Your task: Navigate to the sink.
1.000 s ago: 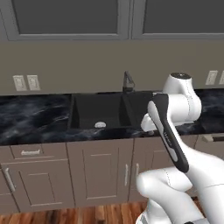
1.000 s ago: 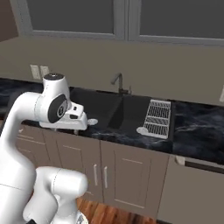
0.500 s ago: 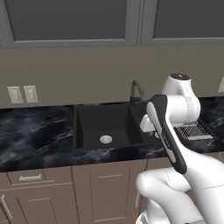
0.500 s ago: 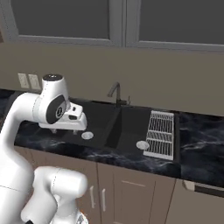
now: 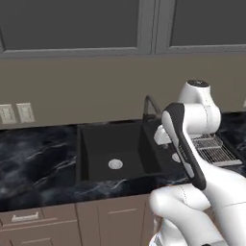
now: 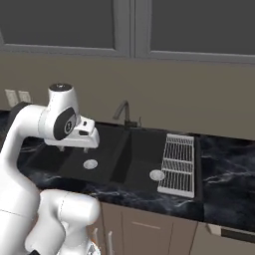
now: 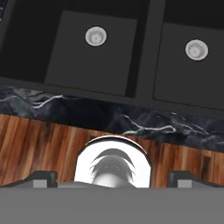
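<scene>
The arm hides part of the sink (image 5: pixel 110 149)'s right basin in the left base view.

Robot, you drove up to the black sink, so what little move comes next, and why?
Probably just a last small roll forward, or a stop. The sink already lies right ahead across the marble counter, with the faucet behind it. In the hand view both drains sit beyond the gripper, while wood floor shows between it and the counter edge, so a little gap seems to remain.

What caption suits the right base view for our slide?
Mobile robot arm facing a black double sink, faucet behind, wire drying rack at its right.
</scene>
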